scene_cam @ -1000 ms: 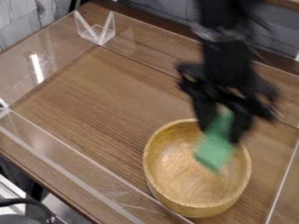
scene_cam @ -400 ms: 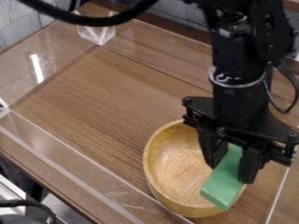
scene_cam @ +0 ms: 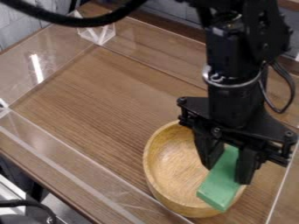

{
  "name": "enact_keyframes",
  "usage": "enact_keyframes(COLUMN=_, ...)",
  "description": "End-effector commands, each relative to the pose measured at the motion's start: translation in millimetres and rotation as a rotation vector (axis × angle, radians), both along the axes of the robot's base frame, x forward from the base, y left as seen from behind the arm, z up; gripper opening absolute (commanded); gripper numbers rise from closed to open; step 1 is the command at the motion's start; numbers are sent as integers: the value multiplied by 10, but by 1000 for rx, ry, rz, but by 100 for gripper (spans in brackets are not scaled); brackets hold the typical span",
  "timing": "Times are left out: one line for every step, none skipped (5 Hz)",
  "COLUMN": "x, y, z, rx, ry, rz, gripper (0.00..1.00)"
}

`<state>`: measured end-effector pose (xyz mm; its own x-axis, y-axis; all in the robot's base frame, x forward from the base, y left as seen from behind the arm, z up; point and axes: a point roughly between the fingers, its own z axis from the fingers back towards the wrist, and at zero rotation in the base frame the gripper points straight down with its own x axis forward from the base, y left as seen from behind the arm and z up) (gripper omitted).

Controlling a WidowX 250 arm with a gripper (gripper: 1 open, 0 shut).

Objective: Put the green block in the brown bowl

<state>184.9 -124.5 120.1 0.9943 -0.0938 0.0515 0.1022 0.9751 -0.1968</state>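
The brown bowl [scene_cam: 176,166], round and light wooden with a thick rim, sits on the table at the lower right. The green block [scene_cam: 222,185], a flat bright-green bar, hangs tilted over the bowl's right inner side, its lower end down near the rim. My black gripper [scene_cam: 230,164] comes straight down from above and is shut on the block's upper end. The arm hides the bowl's far right rim.
The wooden table [scene_cam: 105,87] is ringed by low clear plastic walls [scene_cam: 52,144]. A small clear stand [scene_cam: 96,31] is at the far left corner. The table's front edge runs along the lower left.
The gripper with the green block has sunk lower and shifted toward the bowl's near right side; the block now reaches down to the rim.
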Motion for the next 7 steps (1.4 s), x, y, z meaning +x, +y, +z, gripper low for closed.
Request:
enact_keyframes(x=15, y=8, z=112, rx=-24, ry=-42, rz=8, gripper=0)
enact_keyframes(x=-1, y=26, z=118, rx=-28, ry=-45, rz=15, gripper=0)
enact_keyframes(x=-16, y=45, z=129, rx=-34, ry=-49, rz=22, gripper=0)
enact_keyframes(x=-30, y=63, z=152, rx=-40, ry=-50, rz=26, gripper=0)
enact_keyframes(x=-41, y=90, z=168, rx=-46, ry=-53, rz=31, gripper=0)
enact_keyframes(x=-54, y=113, z=187, rx=-53, ry=-57, rz=35, gripper=0)
enact_keyframes(x=-65, y=137, z=191, rx=-59, ry=-61, rz=38, gripper=0)
